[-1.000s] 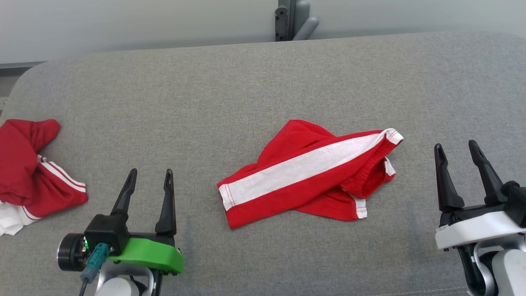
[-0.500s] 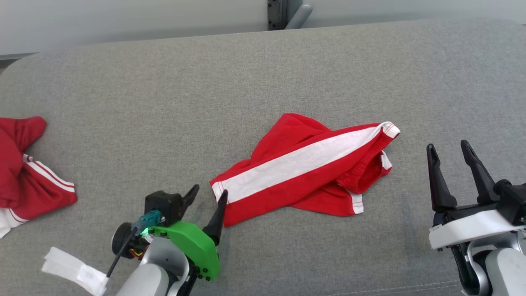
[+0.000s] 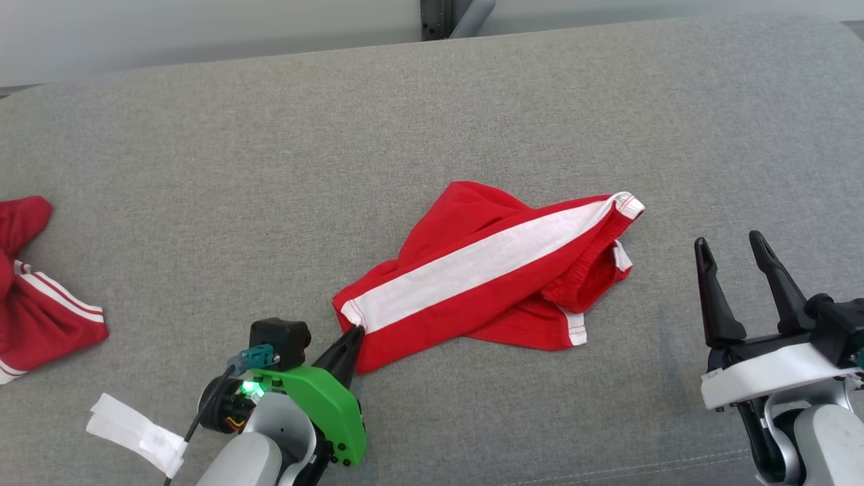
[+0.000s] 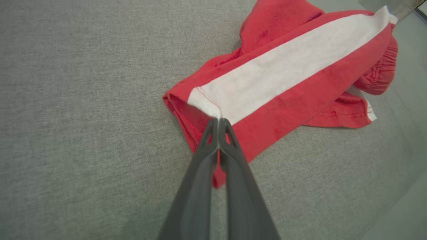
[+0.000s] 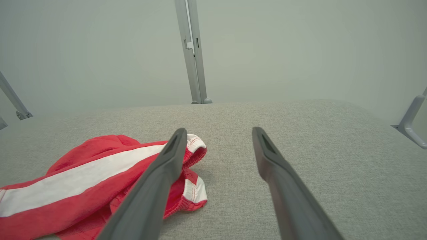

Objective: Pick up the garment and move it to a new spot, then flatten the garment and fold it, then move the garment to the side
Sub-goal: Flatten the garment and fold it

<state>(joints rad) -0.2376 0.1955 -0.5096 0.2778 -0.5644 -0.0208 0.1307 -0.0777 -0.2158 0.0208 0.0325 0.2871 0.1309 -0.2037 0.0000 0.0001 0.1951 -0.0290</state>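
The garment point(image 3: 486, 270), red shorts with a broad white stripe, lies crumpled at the centre of the head view on the grey cushion point(image 3: 270, 155), in the same heap as a second ago. And here's the change: the left gripper point(image 3: 354, 335), which stood open at the lower left a second ago, has swung in to the garment's lower-left corner and snapped its fingers together. In the left wrist view the tips meet right at the hem of the white stripe, seemingly with cloth pinched between them. The right gripper point(image 3: 728, 241) waits at the lower right as before, fingers spread and empty, near the waistband end but not touching it. A second red garment point(image 3: 40, 310) sits at the far left edge. So the pick-up looks begun: grip made, lift not yet, as the cloth lies flat.
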